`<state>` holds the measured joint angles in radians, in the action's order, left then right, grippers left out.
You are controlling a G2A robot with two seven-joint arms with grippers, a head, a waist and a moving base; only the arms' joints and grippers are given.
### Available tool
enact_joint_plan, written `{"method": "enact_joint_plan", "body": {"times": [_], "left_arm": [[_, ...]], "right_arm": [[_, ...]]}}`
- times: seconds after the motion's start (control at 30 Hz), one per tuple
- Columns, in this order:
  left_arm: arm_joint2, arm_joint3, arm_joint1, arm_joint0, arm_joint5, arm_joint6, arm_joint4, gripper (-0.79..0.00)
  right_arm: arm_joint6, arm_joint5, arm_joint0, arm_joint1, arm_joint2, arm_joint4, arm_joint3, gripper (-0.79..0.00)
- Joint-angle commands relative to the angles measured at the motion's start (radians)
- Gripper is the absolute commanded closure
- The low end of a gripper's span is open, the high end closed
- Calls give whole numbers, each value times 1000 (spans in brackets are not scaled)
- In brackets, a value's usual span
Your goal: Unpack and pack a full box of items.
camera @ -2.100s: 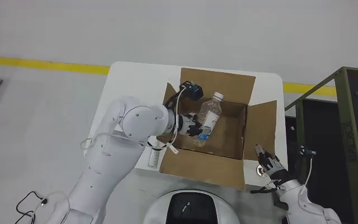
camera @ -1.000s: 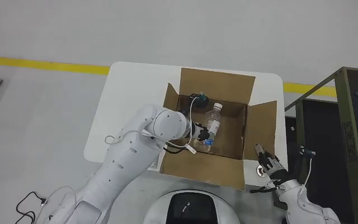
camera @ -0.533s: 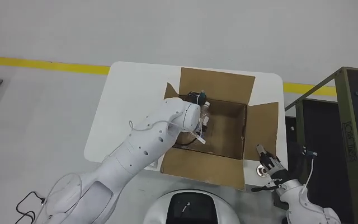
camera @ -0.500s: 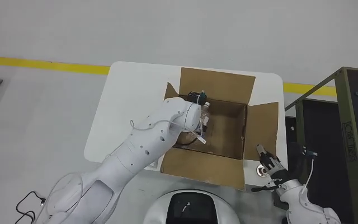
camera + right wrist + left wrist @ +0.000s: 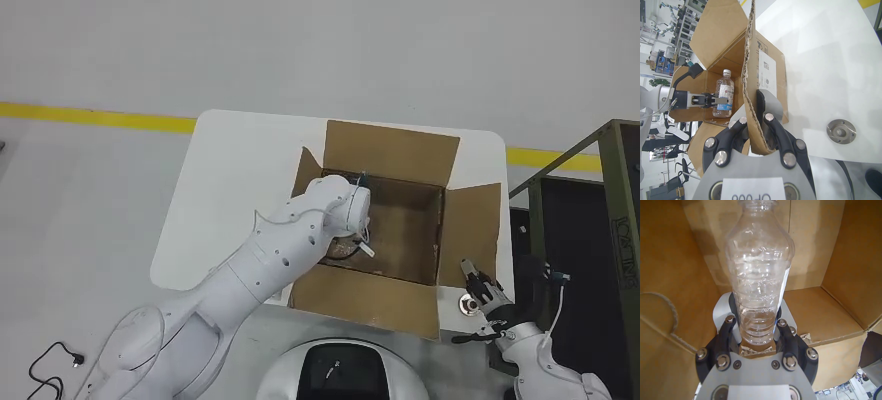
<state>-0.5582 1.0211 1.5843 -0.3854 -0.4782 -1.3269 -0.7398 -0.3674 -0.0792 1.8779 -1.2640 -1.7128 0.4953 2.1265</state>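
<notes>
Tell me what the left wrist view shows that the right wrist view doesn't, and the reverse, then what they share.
Left wrist view: the bottle close up, its ribbed base clamped in the left gripper, and a half-round notch cut in a wall of the box.
Right wrist view: the bottle's white cap, the right gripper closed on a box flap, a paper label on the box's outside, and a metal disc on the white table.
Shared: the clear bottle on its side inside the cardboard box, held low by the left gripper.

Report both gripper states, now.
Left gripper: closed on the plastic bottle.
Right gripper: closed on the box flap.
</notes>
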Motion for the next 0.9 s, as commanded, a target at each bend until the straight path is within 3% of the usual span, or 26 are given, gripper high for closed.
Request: {"method": "enact_joint_plan", "body": {"times": [0.0,0.87], "left_arm": [[5,-27,9,4,-3,3,4,0],[42,-287,114,38,56,77,42,0]], "right_arm": [[0,2,0,0,0,0,0,0],[-3,1,-19,5,3,-2,-16,0]]}}
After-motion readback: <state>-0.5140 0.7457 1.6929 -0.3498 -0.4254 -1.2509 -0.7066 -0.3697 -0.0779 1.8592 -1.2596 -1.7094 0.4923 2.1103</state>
